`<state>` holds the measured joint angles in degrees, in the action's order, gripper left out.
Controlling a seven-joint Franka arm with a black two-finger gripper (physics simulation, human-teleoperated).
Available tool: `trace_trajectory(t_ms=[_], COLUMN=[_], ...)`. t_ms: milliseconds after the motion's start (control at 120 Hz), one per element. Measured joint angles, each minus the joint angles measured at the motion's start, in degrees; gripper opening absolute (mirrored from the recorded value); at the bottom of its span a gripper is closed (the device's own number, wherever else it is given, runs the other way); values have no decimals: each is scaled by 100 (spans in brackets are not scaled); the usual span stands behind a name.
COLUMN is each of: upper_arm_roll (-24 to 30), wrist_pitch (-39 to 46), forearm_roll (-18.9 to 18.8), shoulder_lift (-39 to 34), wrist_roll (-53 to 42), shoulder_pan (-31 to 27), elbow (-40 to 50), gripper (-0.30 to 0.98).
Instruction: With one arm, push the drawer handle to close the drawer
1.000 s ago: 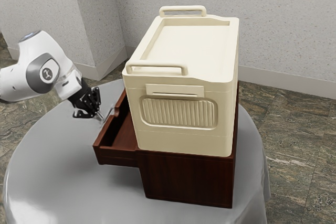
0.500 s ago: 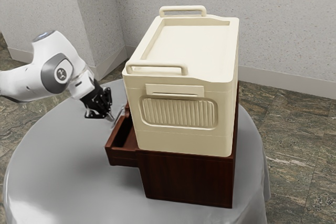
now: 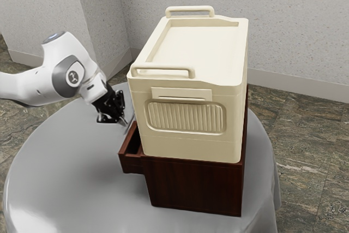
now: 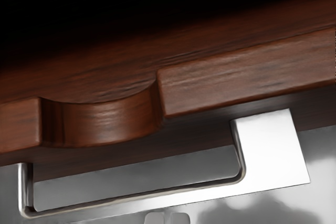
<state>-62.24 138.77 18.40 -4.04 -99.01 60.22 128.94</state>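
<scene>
"What's there?"
"Table (image 3: 60, 173) at the bottom, brown cabinet (image 3: 193, 186) lower centre, its drawer (image 3: 132, 163) partly out leftward."
"You?"
"My end effector (image 3: 124, 121), left of centre, is narrow, tips together, by the drawer's metal handle (image 4: 270, 148)."

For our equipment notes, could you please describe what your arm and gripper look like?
My arm is glossy white with smooth, rounded links. A dark grey panel at one joint carries a round, pale badge with a dark mark, and a grey-blue cap tops the bend. The gripper is black and angular. I can make out no cables.
</scene>
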Motion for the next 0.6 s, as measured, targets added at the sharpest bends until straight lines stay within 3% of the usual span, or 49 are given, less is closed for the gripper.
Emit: trace_trajectory(t_ms=[600], upper_arm_roll=[36], wrist_pitch=[16], forearm_roll=[305], shoulder_lift=[229], wrist_roll=[0], shoulder_pan=[160], elbow=[-128], gripper=[-10])
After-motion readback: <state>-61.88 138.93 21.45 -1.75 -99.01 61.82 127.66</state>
